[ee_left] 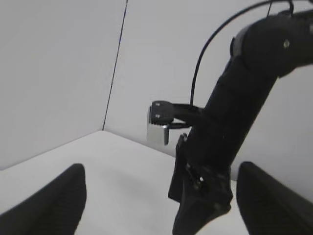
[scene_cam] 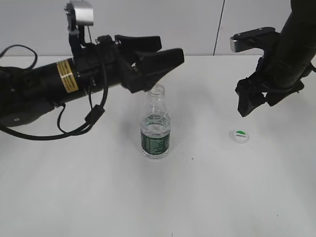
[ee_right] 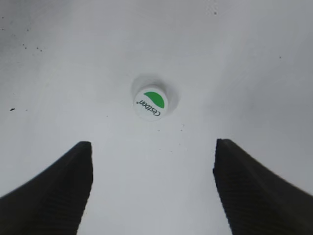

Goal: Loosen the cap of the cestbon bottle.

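The cestbon bottle [scene_cam: 156, 129] stands upright mid-table, clear with a dark green label band, its neck open with no cap on it. The cap [scene_cam: 239, 135] lies flat on the table to its right, white with a green half; it also shows in the right wrist view [ee_right: 151, 103]. My left gripper [scene_cam: 165, 50] is open and empty, level with and just above the bottle's mouth; its fingers frame the left wrist view [ee_left: 166, 205]. My right gripper [scene_cam: 256, 101] is open and empty, hovering above the cap; its fingers frame the right wrist view [ee_right: 152, 191].
The white table [scene_cam: 98, 187] spreads around the bottle and cap, with a white wall behind. The right arm [ee_left: 230, 147] fills the right half of the left wrist view. A black cable [scene_cam: 74, 128] loops under the left arm.
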Available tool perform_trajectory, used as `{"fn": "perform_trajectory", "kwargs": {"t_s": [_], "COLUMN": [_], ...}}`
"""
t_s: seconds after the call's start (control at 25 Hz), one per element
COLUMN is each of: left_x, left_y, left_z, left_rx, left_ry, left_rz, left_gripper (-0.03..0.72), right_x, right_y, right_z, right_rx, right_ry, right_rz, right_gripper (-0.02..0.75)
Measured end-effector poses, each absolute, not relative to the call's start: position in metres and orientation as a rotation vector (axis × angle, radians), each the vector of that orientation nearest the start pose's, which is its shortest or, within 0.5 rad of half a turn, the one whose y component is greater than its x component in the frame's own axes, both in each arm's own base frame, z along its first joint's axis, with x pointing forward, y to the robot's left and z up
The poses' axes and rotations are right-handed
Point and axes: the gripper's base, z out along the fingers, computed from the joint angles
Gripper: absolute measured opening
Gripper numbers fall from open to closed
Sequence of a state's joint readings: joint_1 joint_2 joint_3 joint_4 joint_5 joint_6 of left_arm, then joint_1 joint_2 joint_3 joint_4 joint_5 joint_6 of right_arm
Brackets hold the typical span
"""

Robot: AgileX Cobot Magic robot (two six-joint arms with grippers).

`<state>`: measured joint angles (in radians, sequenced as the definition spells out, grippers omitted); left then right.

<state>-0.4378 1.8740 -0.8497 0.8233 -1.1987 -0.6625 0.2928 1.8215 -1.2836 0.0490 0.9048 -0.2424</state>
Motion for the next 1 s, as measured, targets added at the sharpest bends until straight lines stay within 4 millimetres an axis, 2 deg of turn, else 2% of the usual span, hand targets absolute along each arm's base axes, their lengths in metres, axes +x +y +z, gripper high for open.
{"fn": "perform_trajectory", "kwargs": {"t_s": [0.2,0.44,0.8,0.92,1.0], "left_x": [0.293,0.309,0.334,0.340,0.343], "left_y": [-0.193,-0.157,-0.084,-0.060,-0.047], "left_z": [0.241,0.275,0.287,0.281,0.274], "left_rx": [0.632,0.438,0.060,0.000,0.022], "left_ry": [1.464,1.732,2.204,2.353,2.492], "left_rz": [-1.032,-0.652,-0.001,0.101,0.131], "left_gripper": [0.566,0.566,0.515,0.508,0.506], "right_x": [0.341,0.337,0.332,0.331,0.331], "right_y": [0.108,0.108,0.108,0.108,0.109], "right_z": [0.208,0.208,0.207,0.207,0.207], "right_rx": [-0.738,-0.741,-0.751,-0.749,-0.739], "right_ry": [2.878,2.923,2.977,2.986,2.989], "right_rz": [0.092,0.111,0.133,0.144,0.163], "right_gripper": [0.585,0.587,0.587,0.587,0.587]}}
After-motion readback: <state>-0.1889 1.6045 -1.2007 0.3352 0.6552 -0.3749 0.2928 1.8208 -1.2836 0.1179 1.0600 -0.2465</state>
